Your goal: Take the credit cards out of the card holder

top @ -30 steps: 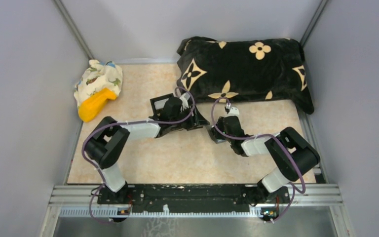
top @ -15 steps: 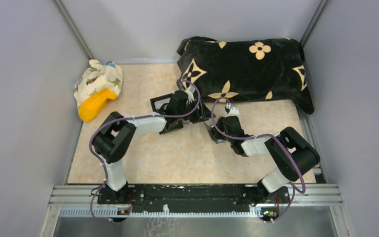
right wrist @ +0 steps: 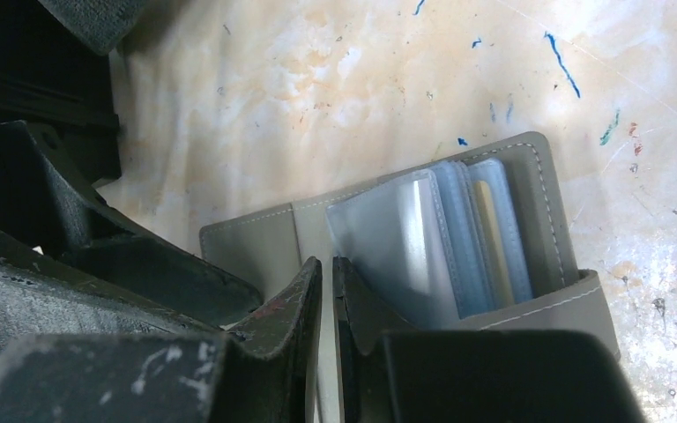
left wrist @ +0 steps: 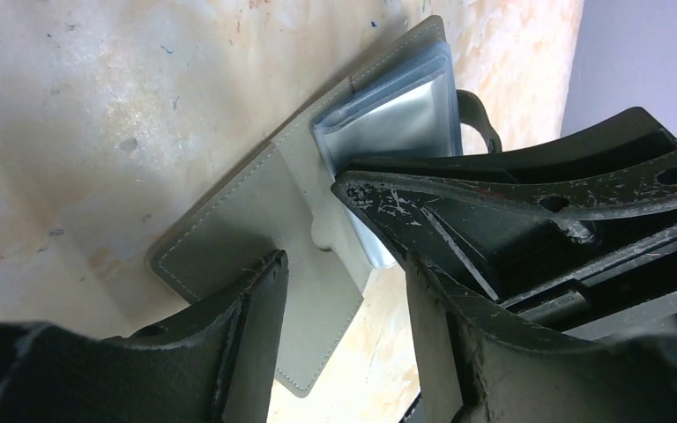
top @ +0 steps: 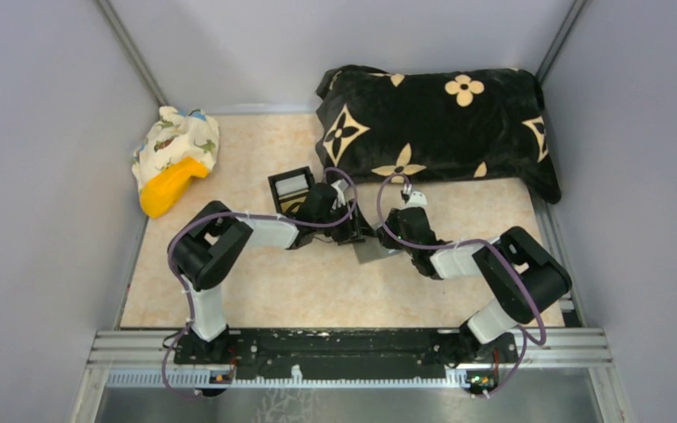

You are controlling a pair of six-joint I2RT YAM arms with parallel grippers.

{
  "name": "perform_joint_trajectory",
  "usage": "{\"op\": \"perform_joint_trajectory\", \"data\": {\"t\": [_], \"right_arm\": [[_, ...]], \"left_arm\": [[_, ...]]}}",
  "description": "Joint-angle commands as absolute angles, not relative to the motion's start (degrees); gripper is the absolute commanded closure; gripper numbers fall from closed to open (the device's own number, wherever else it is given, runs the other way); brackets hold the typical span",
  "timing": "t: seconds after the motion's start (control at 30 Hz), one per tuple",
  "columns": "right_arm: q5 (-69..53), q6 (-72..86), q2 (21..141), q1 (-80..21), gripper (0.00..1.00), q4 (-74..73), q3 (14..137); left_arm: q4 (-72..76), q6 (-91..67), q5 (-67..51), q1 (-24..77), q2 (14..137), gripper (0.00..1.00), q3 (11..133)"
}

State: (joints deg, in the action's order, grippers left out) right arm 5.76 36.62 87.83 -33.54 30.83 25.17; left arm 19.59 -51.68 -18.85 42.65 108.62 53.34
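The grey card holder (right wrist: 264,242) lies open on the beige table, also seen from above (top: 371,252). Its clear, light-blue sleeves (right wrist: 458,238) fan out, and a yellowish card edge (right wrist: 491,231) shows inside them. My right gripper (right wrist: 328,295) is shut, its tips resting on the holder beside the sleeves. My left gripper (left wrist: 344,295) is open and straddles the holder's grey flap (left wrist: 256,220). One of its fingers (left wrist: 251,330) rests at the flap's face. In the top view the two grippers meet over the holder, left (top: 350,231) and right (top: 388,238).
A black box (top: 291,188) with gold and silvery compartments stands just behind my left gripper. A black pillow with beige flowers (top: 441,123) fills the back right. A patterned cloth around an orange thing (top: 174,159) lies at the back left. Grey walls close both sides.
My left arm has come down onto the card holder. The holder's grey flap now shows toward the front. The right arm has held still.
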Motion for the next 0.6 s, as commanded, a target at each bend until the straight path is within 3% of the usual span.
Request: {"op": "perform_joint_trajectory", "data": {"t": [0.0,0.57], "right_arm": [[4.94,35.76,87.71,-34.01,0.89,26.1,24.92],[9.25,30.16,71.73,-29.18,0.86,14.17,23.38]], "left_arm": [[18.71,-51.27,-17.98,42.63,111.57,0.41,52.62],[14.78,-47.94,-16.26,42.01,110.17,0.42,55.15]]}}
